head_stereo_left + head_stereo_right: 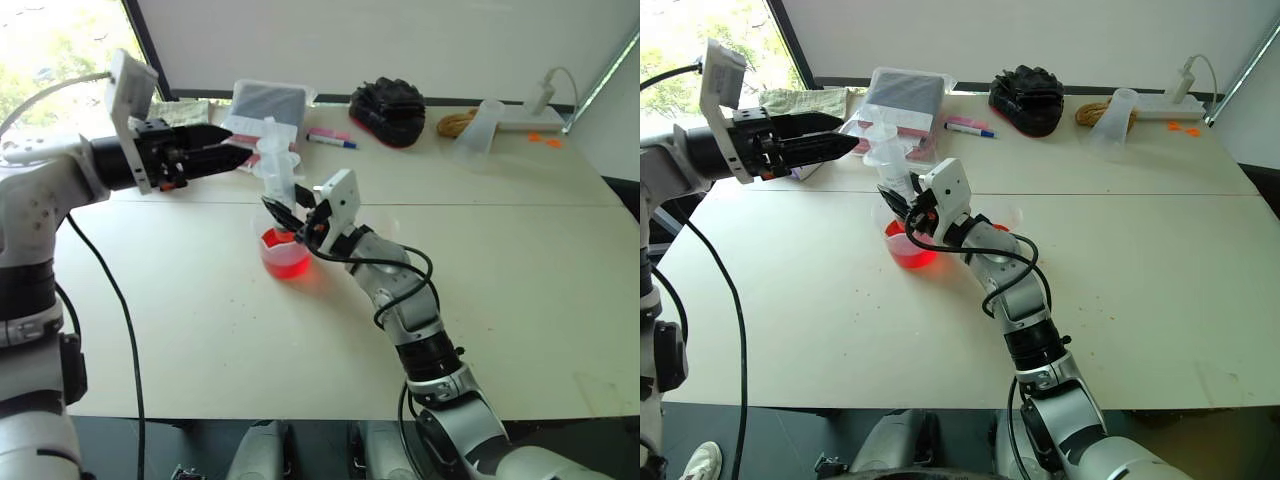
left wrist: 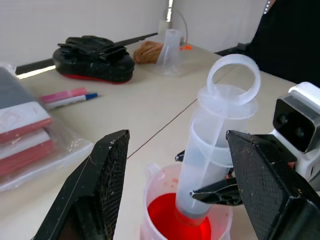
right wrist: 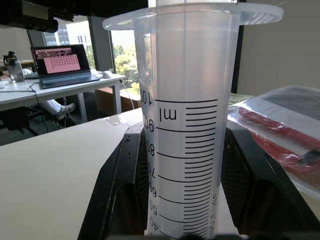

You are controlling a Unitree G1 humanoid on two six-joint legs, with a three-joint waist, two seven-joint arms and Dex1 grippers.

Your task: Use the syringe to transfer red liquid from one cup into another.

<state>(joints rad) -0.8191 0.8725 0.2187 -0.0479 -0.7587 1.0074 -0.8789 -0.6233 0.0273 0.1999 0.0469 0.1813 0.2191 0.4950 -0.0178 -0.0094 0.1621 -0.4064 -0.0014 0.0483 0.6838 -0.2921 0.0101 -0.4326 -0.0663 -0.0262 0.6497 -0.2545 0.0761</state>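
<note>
The syringe (image 1: 279,180) stands upright with its tip down in a clear spouted cup (image 1: 285,255) at the table's middle. The cup holds a shallow pool of red liquid (image 2: 175,222). My right gripper (image 1: 293,216) is shut on the syringe's smooth barrel (image 3: 185,125) just above the cup's rim. The plunger ring (image 2: 234,80) sits close to the barrel's top. My left gripper (image 1: 238,148) hovers level to the left of the plunger, open and apart from it, with nothing between its fingers. A clear rim (image 1: 1008,213), possibly another cup, shows behind my right wrist; its contents are hidden.
Along the far edge lie a bagged box (image 1: 268,105), a blue-capped marker and a pink pen (image 1: 330,138), a black bundle (image 1: 388,108), a coil of cord (image 1: 455,122), a tipped frosted beaker (image 1: 480,125) and a power strip (image 1: 530,118). A seam (image 1: 480,205) crosses the table.
</note>
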